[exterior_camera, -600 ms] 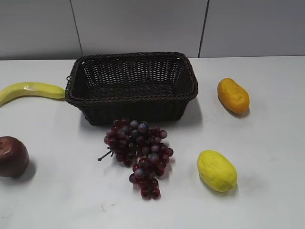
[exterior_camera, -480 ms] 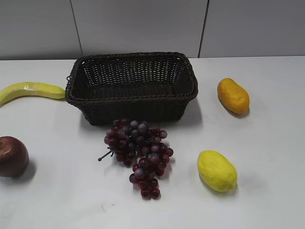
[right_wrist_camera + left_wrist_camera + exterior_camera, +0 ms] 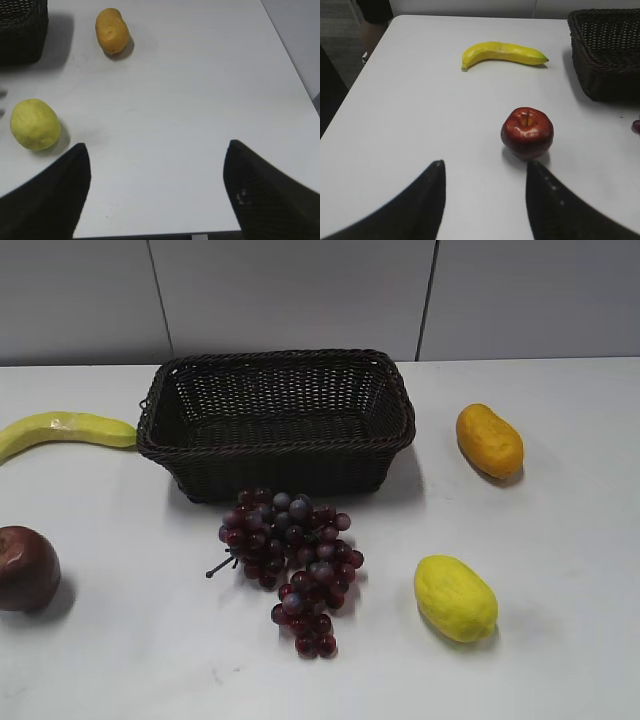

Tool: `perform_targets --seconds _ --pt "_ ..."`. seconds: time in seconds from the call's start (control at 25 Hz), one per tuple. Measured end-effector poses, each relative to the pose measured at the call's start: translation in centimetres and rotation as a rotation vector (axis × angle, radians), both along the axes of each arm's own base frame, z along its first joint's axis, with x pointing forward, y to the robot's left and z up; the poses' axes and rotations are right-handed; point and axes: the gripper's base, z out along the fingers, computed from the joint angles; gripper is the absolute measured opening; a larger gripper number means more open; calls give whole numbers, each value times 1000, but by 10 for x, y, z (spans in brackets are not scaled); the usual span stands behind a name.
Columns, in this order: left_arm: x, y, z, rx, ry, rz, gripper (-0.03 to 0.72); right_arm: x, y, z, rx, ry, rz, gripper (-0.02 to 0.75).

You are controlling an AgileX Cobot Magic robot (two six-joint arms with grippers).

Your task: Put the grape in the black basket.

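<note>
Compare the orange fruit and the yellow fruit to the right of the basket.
The orange fruit is deep orange; the yellow fruit is pale lemon yellow. The orange one lies farther back, level with the black basket; the yellow one lies nearer the front, level with the grape. The yellow one looks a little plumper. Both are oval, lie on the table, and are untouched by either claw.

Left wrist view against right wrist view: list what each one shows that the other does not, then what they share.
Only the left wrist view shows the curved yellow banana, the dark red apple and the open left gripper over bare table.

Only the right wrist view shows the orange oval fruit, the round yellow-green fruit and the open right gripper.

Both show a corner of the dark woven wicker basket and the white table. Neither shows the bunch of red-purple grapes clearly; the exterior view does, in front of the basket.
</note>
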Motion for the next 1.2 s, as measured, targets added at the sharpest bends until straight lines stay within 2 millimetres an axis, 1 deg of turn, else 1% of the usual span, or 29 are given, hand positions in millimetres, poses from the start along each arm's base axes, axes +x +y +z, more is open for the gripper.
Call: perform_targets --seconds 0.28,0.36,0.44,0.56,0.76,0.88,1.08,1.2 --pt "0 0 0 0 0 0 489 0 0 1 4 -9 2 627" --pt "0 0 0 0 0 0 489 2 1 8 8 -37 2 627" --pt "0 0 0 0 0 0 489 10 1 17 11 -73 1 624" --pt "0 0 0 0 0 0 489 30 2 29 16 -117 -2 617" --pt "0 0 0 0 0 0 489 67 4 36 19 -108 -7 605" --pt "0 0 0 0 0 0 489 93 6 31 19 -45 -9 601" --pt "0 0 0 0 0 0 489 135 9 11 15 161 -11 596" --pt "0 0 0 0 0 0 489 157 11 8 1 253 -3 596"
